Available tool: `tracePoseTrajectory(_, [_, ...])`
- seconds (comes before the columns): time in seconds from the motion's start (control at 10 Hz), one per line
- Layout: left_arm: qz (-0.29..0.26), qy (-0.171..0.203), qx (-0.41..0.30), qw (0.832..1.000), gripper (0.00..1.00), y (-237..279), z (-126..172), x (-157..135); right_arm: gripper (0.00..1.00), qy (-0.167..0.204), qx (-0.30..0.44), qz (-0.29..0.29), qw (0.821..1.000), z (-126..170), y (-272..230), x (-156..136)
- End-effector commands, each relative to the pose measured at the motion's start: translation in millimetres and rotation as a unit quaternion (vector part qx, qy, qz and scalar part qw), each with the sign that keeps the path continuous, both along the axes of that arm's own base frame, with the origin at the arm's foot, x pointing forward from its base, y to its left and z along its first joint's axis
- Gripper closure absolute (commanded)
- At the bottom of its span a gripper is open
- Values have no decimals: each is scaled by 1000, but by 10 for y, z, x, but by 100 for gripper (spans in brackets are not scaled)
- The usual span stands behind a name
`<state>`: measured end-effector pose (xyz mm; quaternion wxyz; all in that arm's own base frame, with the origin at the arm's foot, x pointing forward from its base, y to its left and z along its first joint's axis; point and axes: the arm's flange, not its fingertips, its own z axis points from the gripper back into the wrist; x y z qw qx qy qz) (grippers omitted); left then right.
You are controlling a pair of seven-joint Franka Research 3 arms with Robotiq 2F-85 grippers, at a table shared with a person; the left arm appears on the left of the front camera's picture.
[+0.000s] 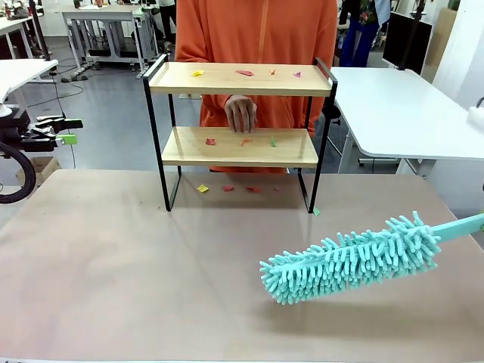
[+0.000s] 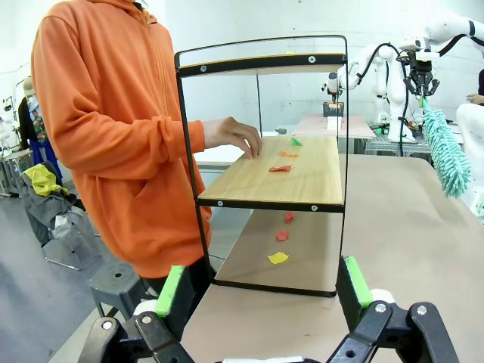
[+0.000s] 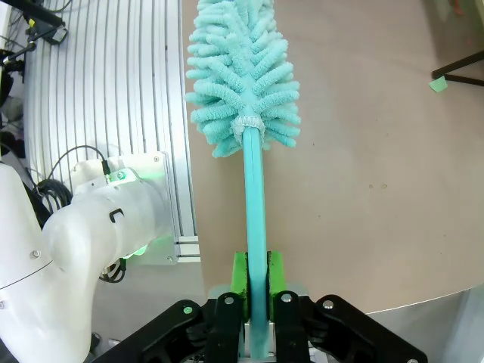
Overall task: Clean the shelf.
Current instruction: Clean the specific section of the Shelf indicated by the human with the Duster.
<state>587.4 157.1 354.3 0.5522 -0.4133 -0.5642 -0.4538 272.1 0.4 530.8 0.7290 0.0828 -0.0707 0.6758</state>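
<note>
up above the right edge of the brown table top (image 1: 113,265), the right gripper (image 3: 255,266) is clenched on the thin handle of a teal microfibre duster (image 1: 352,257), its green pads pinching it from both sides. the fluffy head hangs low over the table and points left across it, well short of the shelf. off at the left edge, the left gripper (image 1: 66,138) hovers with its fingers spread wide and nothing between them, facing the shelf's end.

farther back, the shelf (image 1: 227,80) stands upright on its black legs, mid-table toward the far edge. small coloured paper scraps (image 1: 244,73) lie on the top board, more on the lower board, and a few on the table beneath. close behind stands a person in an orange hoodie (image 1: 257,30), one hand (image 1: 241,113) resting on the back of the lower board, maybe steadying the rack.

i'd say the tool is in grip but no sweeping has begun. the next move calls for raising the duster head to board height and drawing it along the wood. it will have to mind the raised side rails, and the hand on the lower tier.
</note>
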Motion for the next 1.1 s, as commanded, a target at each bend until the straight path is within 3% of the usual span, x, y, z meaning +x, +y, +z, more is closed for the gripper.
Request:
tracePoseTrajectory(0.0, [4,-6,1,1000,0,-14,31,-16,87,-2,0,4,1000,-1,-41,-22])
tracePoseTrajectory(0.6, [4,-6,1,1000,0,-14,31,-16,87,0,0,0,1000,0,0,0])
tracePoseTrajectory(0.7, [4,-6,1,1000,0,-14,31,-16,87,-4,24,-37,999,116,197,28])
tracePoseTrajectory(0.9, [4,-6,1,1000,0,-14,31,-16,87,-49,43,-69,996,335,588,52])
tracePoseTrajectory(1.0, [4,-6,1,1000,0,-14,31,-16,87,-38,64,-102,992,410,833,40])
